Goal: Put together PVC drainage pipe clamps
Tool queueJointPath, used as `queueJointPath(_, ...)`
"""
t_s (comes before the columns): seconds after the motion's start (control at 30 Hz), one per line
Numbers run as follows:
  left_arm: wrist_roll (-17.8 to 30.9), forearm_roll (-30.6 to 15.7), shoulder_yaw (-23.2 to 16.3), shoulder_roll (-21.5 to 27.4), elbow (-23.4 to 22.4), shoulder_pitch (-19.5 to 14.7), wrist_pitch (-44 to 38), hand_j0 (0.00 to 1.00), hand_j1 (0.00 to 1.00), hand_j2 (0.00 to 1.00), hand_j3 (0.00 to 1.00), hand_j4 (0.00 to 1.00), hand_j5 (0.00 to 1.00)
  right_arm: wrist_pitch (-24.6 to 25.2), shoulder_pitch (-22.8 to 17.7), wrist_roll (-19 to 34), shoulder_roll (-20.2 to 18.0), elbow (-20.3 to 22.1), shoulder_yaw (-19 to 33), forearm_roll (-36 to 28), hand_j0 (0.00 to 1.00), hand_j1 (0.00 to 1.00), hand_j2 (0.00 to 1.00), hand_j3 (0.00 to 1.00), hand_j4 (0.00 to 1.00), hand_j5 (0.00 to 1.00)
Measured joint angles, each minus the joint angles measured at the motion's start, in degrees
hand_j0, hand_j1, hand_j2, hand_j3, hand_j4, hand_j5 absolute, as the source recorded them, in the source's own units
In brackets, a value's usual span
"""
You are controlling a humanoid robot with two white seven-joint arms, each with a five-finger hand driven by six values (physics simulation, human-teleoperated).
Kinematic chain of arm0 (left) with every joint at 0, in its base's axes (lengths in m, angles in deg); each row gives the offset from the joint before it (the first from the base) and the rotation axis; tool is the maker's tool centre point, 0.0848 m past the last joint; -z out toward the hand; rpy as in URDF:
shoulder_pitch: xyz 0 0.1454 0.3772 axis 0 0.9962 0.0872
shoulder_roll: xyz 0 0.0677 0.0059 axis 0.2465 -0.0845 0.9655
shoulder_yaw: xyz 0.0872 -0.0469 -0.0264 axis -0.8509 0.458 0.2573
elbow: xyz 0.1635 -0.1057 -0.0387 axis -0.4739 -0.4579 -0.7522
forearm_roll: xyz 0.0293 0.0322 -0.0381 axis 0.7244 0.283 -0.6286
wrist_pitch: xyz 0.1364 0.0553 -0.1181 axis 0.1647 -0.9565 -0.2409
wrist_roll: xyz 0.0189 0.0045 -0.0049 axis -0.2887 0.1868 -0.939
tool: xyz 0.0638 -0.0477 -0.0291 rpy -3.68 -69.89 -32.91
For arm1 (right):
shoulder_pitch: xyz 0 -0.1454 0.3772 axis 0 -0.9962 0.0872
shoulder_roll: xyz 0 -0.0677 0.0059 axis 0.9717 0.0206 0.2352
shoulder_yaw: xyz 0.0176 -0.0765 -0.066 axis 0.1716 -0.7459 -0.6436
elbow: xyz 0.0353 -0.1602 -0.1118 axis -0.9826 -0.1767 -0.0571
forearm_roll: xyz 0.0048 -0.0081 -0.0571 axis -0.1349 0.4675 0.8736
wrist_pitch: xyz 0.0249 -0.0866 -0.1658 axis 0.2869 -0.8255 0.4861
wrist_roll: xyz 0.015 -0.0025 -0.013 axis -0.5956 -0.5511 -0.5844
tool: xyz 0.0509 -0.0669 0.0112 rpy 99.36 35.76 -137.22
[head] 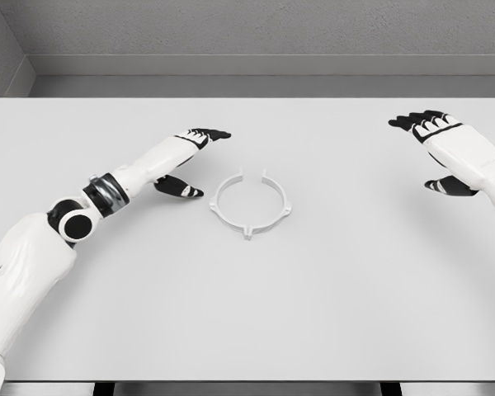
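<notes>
1. While my left hand (pixel 191 157) hovers open, fingers stretched forward and thumb dropped below them, the clamp ring (pixel 249 203) lies flat on the table (pixel 330 297) just to that hand's right, near the thumb tip but not touching it.
2. My right hand (pixel 442 148) is also open and holds nothing; the ring sits well off to its left.
3. I judge the ring light: a thin white plastic band, round, open at the far side, with small tabs sticking out from its rim.
4. It looks stiff yet springy at the gap, so a hard squeeze could close or twist it.
5. Smooth plastic on a smooth matte tabletop will probably slide if I push from one side.
6. I would pinch the band across its wall, thumb inside and fingers outside, on the arc nearest my left hand, clear of the tabs.
</notes>
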Motion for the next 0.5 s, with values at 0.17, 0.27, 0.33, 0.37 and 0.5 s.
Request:
queueJointPath(0.17, 0.0, -0.1, -0.5, 0.1, 0.9, -0.4, 0.0, 1.00, 1.00, 1.00, 1.00, 1.00, 1.00, 0.0, 0.0, 0.0, 0.1, 0.1, -0.2, -0.2, 1.00, 1.00, 1.00, 1.00, 1.00, 1.00)
queueJointPath(0.27, 0.0, -0.2, -0.4, 0.3, 1.1, -0.4, 0.0, 1.00, 1.00, 1.00, 1.00, 1.00, 1.00, 0.0, 0.0, 0.0, 0.1, 0.1, -0.3, -0.2, 1.00, 1.00, 1.00, 1.00, 1.00, 1.00)
queueJointPath(0.33, 0.0, -0.2, -0.3, 0.4, 1.1, -0.4, 0.0, 1.00, 1.00, 1.00, 1.00, 1.00, 1.00, 0.0, 0.0, 0.0, 0.1, 0.2, -0.3, -0.2, 1.00, 1.00, 1.00, 1.00, 1.00, 1.00)
queueJointPath(0.37, 0.0, -0.2, -0.3, 0.4, 1.1, -0.4, 0.0, 1.00, 1.00, 1.00, 1.00, 1.00, 1.00, 0.0, 0.0, 0.0, 0.1, 0.2, -0.3, -0.2, 1.00, 1.00, 1.00, 1.00, 1.00, 1.00)
queueJointPath(0.5, 0.0, -0.2, -0.3, 0.5, 1.1, -0.4, 0.0, 1.00, 1.00, 1.00, 1.00, 1.00, 1.00, 0.0, 0.0, 0.0, 0.1, 0.2, -0.3, -0.2, 1.00, 1.00, 1.00, 1.00, 1.00, 1.00)
